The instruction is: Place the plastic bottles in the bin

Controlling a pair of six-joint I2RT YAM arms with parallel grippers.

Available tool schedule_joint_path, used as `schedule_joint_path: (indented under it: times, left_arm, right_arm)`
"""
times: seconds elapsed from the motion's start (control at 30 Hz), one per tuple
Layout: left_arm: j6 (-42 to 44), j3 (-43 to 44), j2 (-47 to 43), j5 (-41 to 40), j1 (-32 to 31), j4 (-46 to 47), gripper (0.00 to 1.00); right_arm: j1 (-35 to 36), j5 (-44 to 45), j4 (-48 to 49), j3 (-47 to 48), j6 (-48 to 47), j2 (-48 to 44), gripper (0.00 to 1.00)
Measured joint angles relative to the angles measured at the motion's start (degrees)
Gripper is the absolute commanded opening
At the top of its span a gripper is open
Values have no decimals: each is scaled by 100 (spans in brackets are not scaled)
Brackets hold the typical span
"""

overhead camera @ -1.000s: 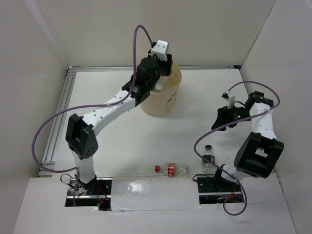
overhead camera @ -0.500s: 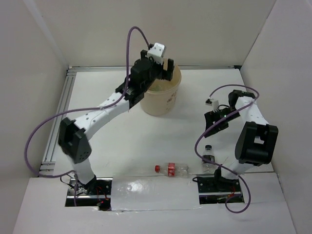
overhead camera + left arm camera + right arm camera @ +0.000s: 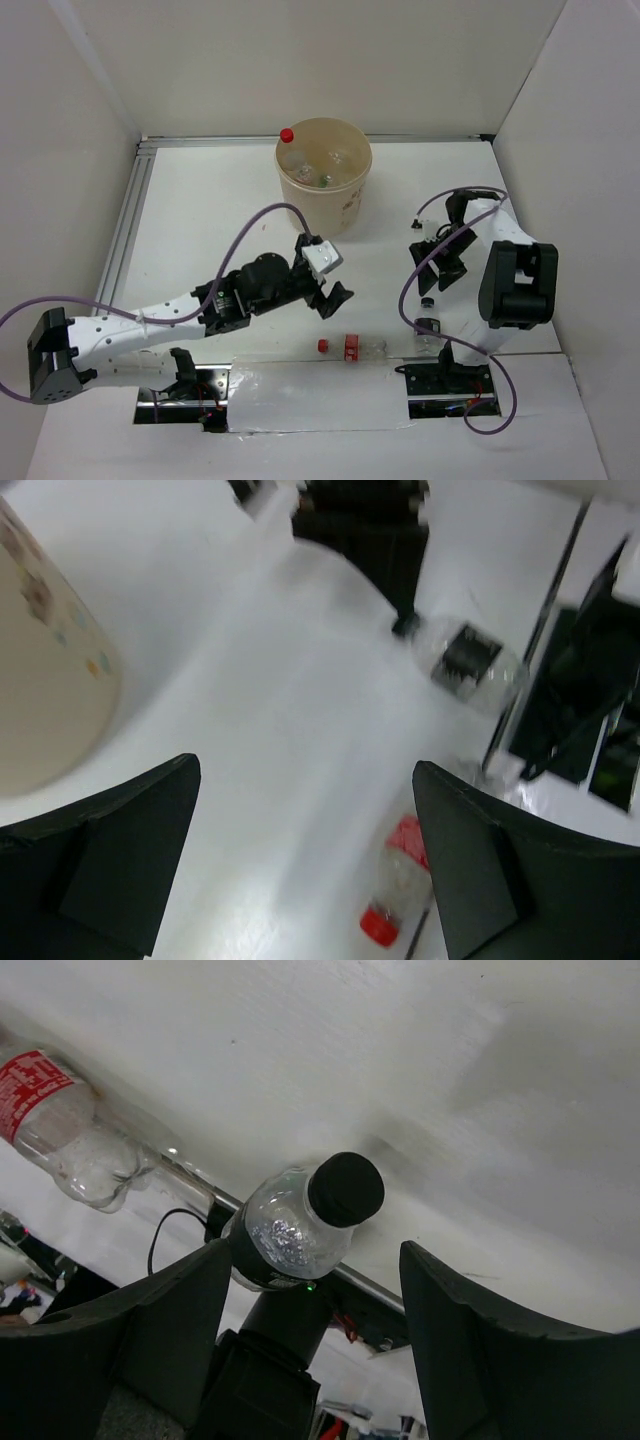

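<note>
Bin (image 3: 352, 212), upper centre of the overhead view: round tan tub, smooth wall, faint print. Several bottles (image 3: 322, 172) lie inside it, and one red cap shows at the rim.

Left claw (image 3: 328, 290), below the bin: fingers spread wide, holding nothing, above the white table (image 3: 200, 220).

Red-capped bottle (image 3: 352, 347), lower centre: lies on its side, clear, with a red label. We judge it light, thin-walled, slick and apt to roll. Take it across the labelled body.

Black-capped bottle (image 3: 427, 325), lower right: stands upright, dark label.

Right claw (image 3: 440, 260), above that bottle: released, fingers flanking the cap without touching. We expect the walls to buckle, so grip just under the cap, gently.
</note>
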Motion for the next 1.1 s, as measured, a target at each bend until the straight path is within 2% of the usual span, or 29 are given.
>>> schedule_joint_path:
  times: [0.17,0.37,0.5,0.67,0.7,0.87,0.93,1.0,1.07,1.1]
  left_arm:
    - [-203,-507,-37,-61,-179,-251,100]
    - [-302,-522,-280,-127,-208,-247,100]
    - [-319,-579,-361,-122,-212,-225,100]
    - [-323,-802,-378,-76,-212,-210,100]
    - [-323,-831,-378,-70,-212,-212,100]
    - [-323,-903,-378,-37,-212,-214,100]
    - [-323,-903,-378,-35,-212,-212,100]
    - [-330,-903,-380,-17,-212,-214,100]
    - [-345,-907,-380,7,-212,-214,100]
    - [-358,-914,-378,33,-212,-214,100]
  right_arm:
    - [118,256,35,0,203,568,69]
    - [258,522,203,-109,398,1029,66]
    - [485,634,302,-251,472,1082,60]
    - [684,662,350,-269,511,1123,37]
    - [697,660,350,-269,529,1147,29]
    - [706,619,341,-267,498,1272,5]
    - [682,564,282,-197,470,1314,0]
    - [647,450,210,57,442,1353,0]
    - [540,254,44,723,387,1384,0]
    - [435,92,-33,1351,341,1384,0]
